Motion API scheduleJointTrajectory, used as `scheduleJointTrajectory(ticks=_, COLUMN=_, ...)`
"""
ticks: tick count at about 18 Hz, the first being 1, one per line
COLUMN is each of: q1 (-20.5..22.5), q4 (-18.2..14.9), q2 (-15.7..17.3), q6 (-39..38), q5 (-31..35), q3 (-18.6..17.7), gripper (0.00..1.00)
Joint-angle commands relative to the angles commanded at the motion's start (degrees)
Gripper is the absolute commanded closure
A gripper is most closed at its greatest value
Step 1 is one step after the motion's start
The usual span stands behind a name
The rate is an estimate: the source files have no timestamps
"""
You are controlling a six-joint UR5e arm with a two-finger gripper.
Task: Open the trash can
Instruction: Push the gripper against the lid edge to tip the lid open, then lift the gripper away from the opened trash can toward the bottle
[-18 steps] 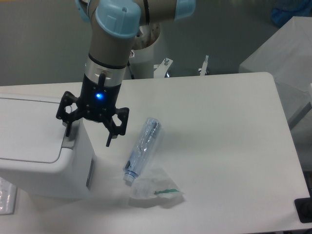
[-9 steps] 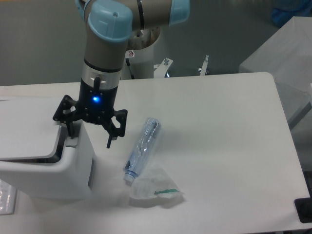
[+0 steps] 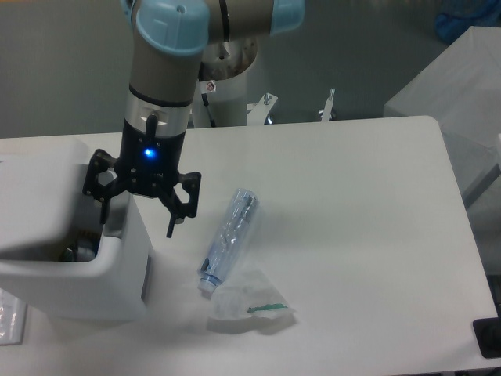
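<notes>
You have the trash can point(image 3: 70, 258) at the left edge of the table point(image 3: 352, 235), and from the way it lies now the job looks nearly done: the top of the can shows a dark opening with something inside, and a broad white panel stands up behind that opening, which I take for the lid swung back (I cannot tell how far it is hinged, since the left edge cuts it off). The grey push tab is not clearly visible here.

The gripper point(image 3: 135, 215) hangs right over the can's right-hand rim with its two fingers spread wide and nothing between them. One finger dips at the rim, just inside or against the can's edge, I cannot say which; the other hangs outside the can's right wall, above the table.

To the right of the can, well apart from it, lie a crushed clear bottle point(image 3: 229, 237) and a crumpled clear wrapper point(image 3: 249, 304) beyond it. Neither matters here.

What remains, by my reading, is only to lift the arm clear without knocking the lid.
</notes>
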Motion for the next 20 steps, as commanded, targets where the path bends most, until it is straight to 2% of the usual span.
scheduleJointTrajectory(ticks=2, q1=0.4, q4=0.0, q2=0.2, q6=0.0, q5=-0.1, q3=0.6, gripper=0.00)
scheduleJointTrajectory(ticks=7, q1=3.9, q4=-0.8, q2=-0.3, q6=1.0, q5=0.4, q3=5.4, gripper=0.00)
scheduleJointTrajectory(ticks=9, q1=4.9, q4=-2.4, q2=-1.6, q6=2.4, q5=0.8, q3=7.4, gripper=0.00)
scheduleJointTrajectory(ticks=11, q1=7.3, q4=-6.0, q2=-1.8, q6=7.3, q5=1.0, q3=8.4, gripper=0.00)
scheduleJointTrajectory(ticks=15, q1=12.2, q4=-10.3, q2=-2.0, q6=24.2, q5=1.8, q3=8.4, gripper=0.00)
scheduleJointTrajectory(ticks=17, q1=13.2, q4=-11.2, q2=-3.7, q6=31.6, q5=5.3, q3=8.0, gripper=0.00)
scheduleJointTrajectory(ticks=20, q1=13.7, q4=-11.4, q2=-5.4, q6=38.9, q5=13.3, q3=5.5, gripper=0.00)
